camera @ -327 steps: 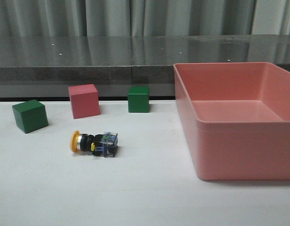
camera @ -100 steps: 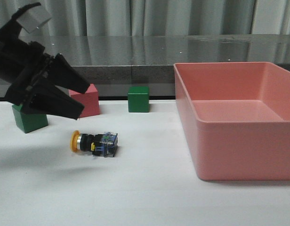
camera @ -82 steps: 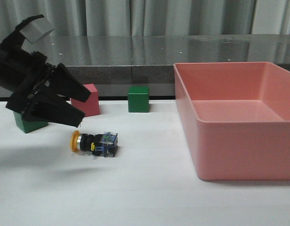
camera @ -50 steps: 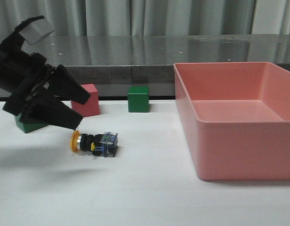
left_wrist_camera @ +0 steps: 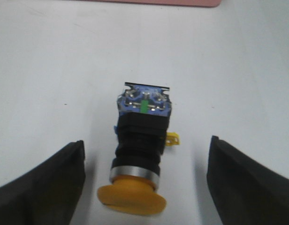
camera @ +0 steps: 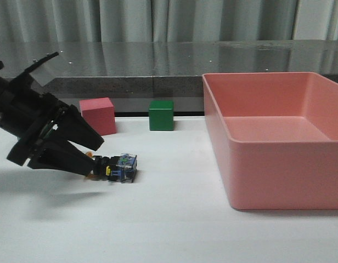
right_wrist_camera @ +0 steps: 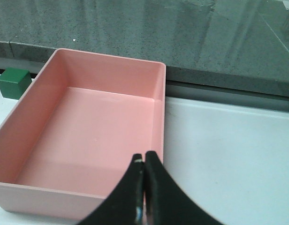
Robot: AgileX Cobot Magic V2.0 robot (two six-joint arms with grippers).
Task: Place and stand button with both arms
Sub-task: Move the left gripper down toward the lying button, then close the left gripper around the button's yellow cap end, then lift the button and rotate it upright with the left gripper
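Grey curtains and a dark stone ledge back the white bench point(camera: 174, 219). At the left, the left pincer point(camera: 91, 158) is low over the bench with its fingers spread wide to either side of the button point(camera: 115, 167), touching neither side of it in the left wrist view. The button point(left_wrist_camera: 140, 154) lies on its side on the bench, yellow cap toward the pincer and clear bluish base pointing away. Behind it stand a pink cube point(camera: 97, 116) and, further right, a green cube point(camera: 161, 115). A large pink bin point(camera: 279, 159) fills the right side of the bench. The right pincer point(right_wrist_camera: 143, 161), seen only from its own wrist camera, hangs above the bin point(right_wrist_camera: 22, 140) with its fingers pressed together, holding nothing.
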